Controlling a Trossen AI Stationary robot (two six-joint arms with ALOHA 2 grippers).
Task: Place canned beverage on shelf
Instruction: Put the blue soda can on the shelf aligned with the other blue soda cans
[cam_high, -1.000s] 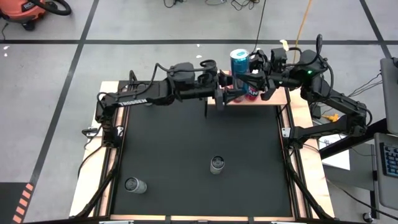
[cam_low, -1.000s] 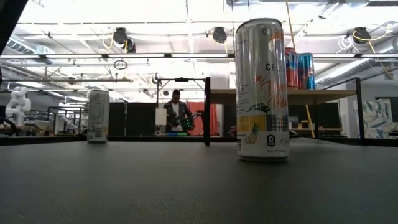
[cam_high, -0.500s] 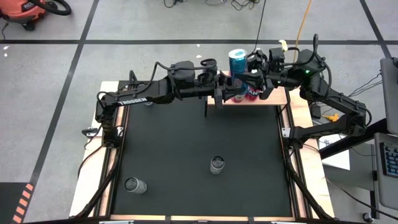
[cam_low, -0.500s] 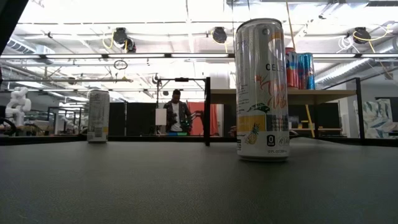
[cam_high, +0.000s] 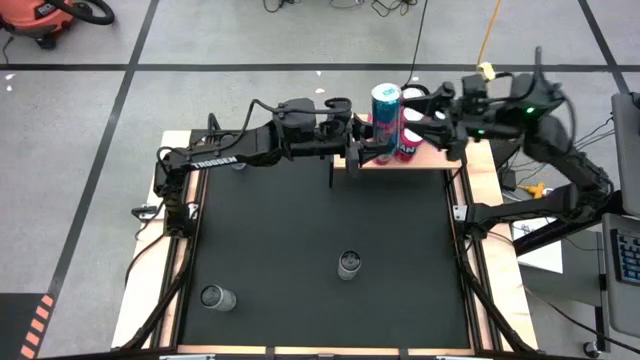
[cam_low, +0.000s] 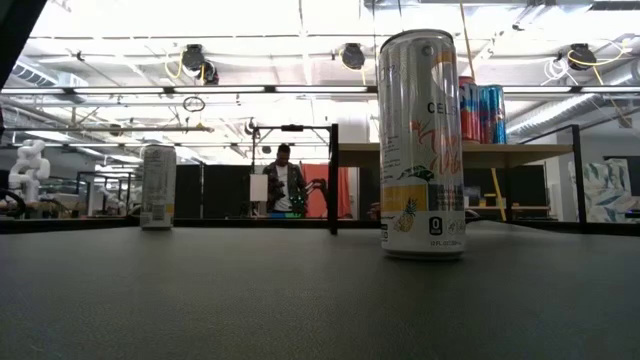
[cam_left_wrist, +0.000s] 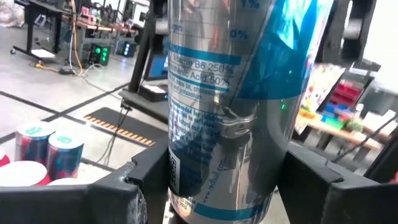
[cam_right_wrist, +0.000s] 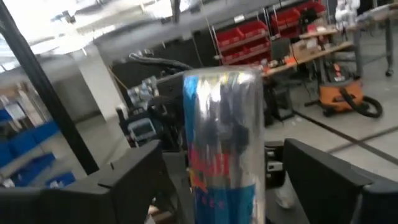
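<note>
Left wrist view: left gripper (cam_left_wrist: 227, 186) clamps the blue can (cam_high: 385, 108) above the shelf (cam_high: 432, 160); right gripper (cam_right_wrist: 214, 174) stands open around it

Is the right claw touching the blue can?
Apart. In the right wrist view the blue can stands between the fingers of the right claw, with a gap showing on each side.
</note>
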